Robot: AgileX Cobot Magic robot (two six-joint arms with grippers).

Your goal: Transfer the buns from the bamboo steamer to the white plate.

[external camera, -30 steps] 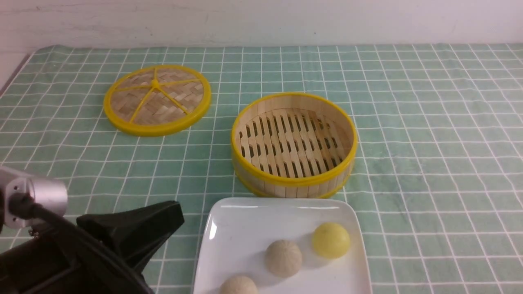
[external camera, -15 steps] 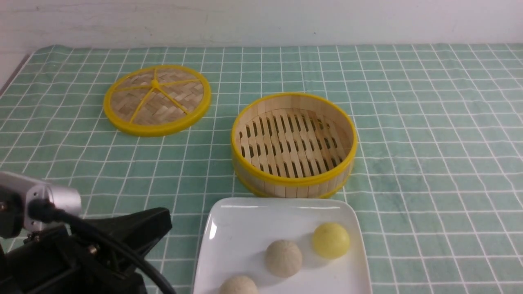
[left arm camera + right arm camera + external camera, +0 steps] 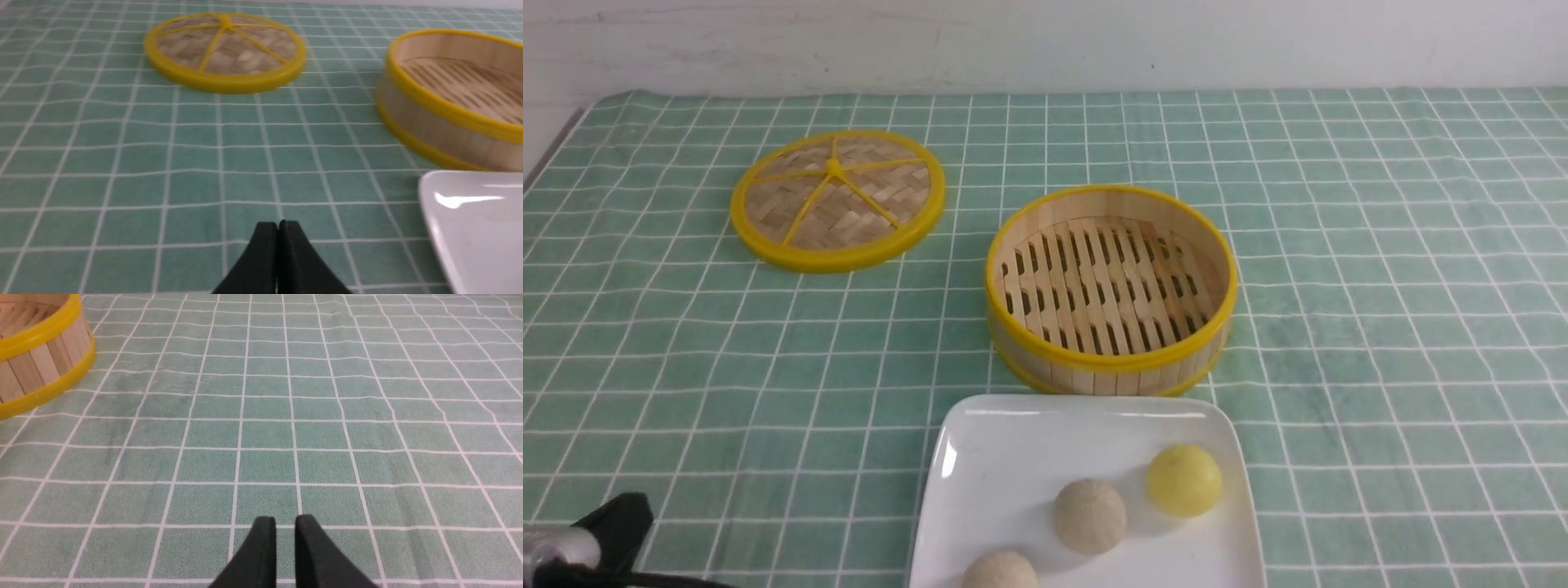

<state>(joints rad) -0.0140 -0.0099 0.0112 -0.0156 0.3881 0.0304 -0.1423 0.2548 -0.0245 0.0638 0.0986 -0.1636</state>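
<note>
All three buns sit on the plate [image 3: 980, 482]: the yellow bun [image 3: 1184, 480] near its right edge, one cream bun [image 3: 1090, 515] beside it, and a second cream bun [image 3: 1001, 572] at the near edge, partly cut off by the frame. The steamer [image 3: 1111, 363] stands just behind the plate with its slotted floor bare, and its lid [image 3: 837, 200] lies well apart to the left on the worktop [image 3: 1380, 286]. The transfer looks finished. The left gripper [image 3: 278, 228] has its fingers pressed together on nothing; the right gripper [image 3: 284, 524] shows a narrow gap between its fingers, also on nothing. Both are low over bare cloth, so what remains seems only to park the arms clear of the plate.
</note>
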